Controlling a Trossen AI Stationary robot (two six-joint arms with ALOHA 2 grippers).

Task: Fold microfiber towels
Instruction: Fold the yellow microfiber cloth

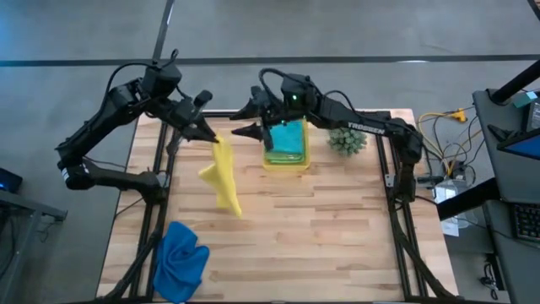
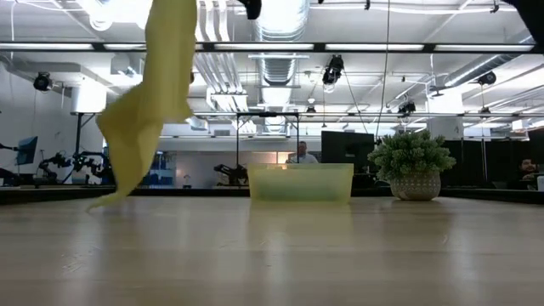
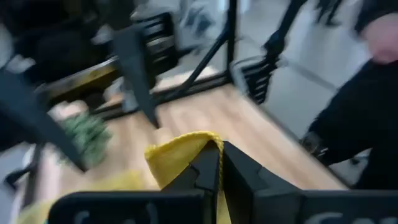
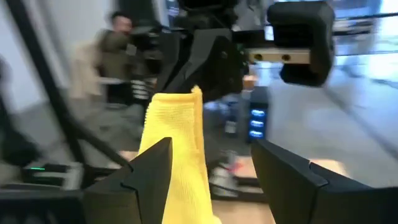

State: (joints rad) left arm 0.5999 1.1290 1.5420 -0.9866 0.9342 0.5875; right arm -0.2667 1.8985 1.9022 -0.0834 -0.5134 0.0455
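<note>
Hanging from left gripper (image 1: 208, 135), yellow towel (image 1: 223, 179) dangles above table (image 1: 337, 228), corner pinched; right gripper (image 1: 246, 120) spread wide just beside it. Teal towel (image 1: 287, 135) in bin (image 1: 285, 160); blue towel (image 1: 180, 260) crumpled at near-left corner.
Low view: yellow towel's lowest tip near tabletop; plant (image 2: 411, 163) beside bin.
Left wrist: fingers (image 3: 242, 177) clamped on yellow edge.
Right wrist: fingers (image 4: 152, 165) apart, towel between.

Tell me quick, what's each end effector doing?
Left end effector: closed, holding the yellow towel.
Right end effector: open, empty.
</note>
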